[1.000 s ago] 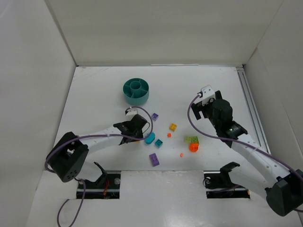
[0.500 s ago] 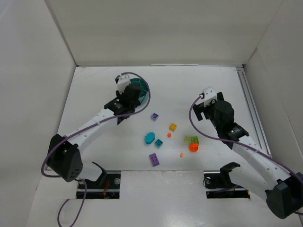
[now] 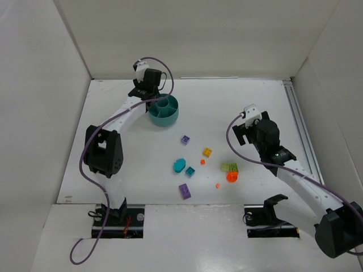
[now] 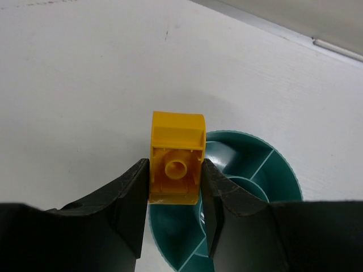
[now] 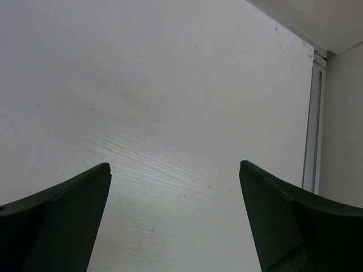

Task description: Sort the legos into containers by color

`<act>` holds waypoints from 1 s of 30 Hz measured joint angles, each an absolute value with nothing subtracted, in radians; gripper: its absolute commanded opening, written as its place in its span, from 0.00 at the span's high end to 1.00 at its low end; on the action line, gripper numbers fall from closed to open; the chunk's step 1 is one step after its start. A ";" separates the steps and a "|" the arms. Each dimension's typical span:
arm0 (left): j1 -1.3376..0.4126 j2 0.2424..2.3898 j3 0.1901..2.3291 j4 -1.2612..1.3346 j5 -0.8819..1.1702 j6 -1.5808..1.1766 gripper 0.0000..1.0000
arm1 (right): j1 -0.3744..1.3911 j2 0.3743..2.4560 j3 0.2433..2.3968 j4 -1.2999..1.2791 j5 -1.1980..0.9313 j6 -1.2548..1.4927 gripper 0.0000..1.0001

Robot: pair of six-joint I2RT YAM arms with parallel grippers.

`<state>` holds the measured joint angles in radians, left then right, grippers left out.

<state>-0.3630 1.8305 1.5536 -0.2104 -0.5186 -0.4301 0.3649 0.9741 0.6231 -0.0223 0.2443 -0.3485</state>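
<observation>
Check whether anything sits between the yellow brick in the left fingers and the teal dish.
Nothing visible does. The yellow brick, clamped between the left fingers, hangs above the edge of the teal dish with only open air between them. The compartments showing in the wrist view look empty.

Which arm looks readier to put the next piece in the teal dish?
Left. Its gripper holds a yellow brick over the dish's edge; the right gripper is open and empty, far from it.
</observation>
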 measured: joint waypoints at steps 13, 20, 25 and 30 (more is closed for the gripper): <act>-0.364 1.900 1.573 -0.251 -0.454 -0.432 0.76 | 0.342 0.989 0.623 -0.022 0.244 -0.360 0.01; -0.364 1.900 1.547 -0.252 -0.427 -0.452 0.54 | 0.341 0.989 0.623 -0.022 0.243 -0.363 0.01; -0.360 1.881 1.534 -0.255 -0.415 -0.461 0.34 | 0.341 0.981 0.623 -0.022 0.242 -0.363 0.00; -0.360 1.820 1.501 -0.261 -0.397 -0.463 0.26 | 0.341 0.956 0.623 -0.022 0.228 -0.363 0.00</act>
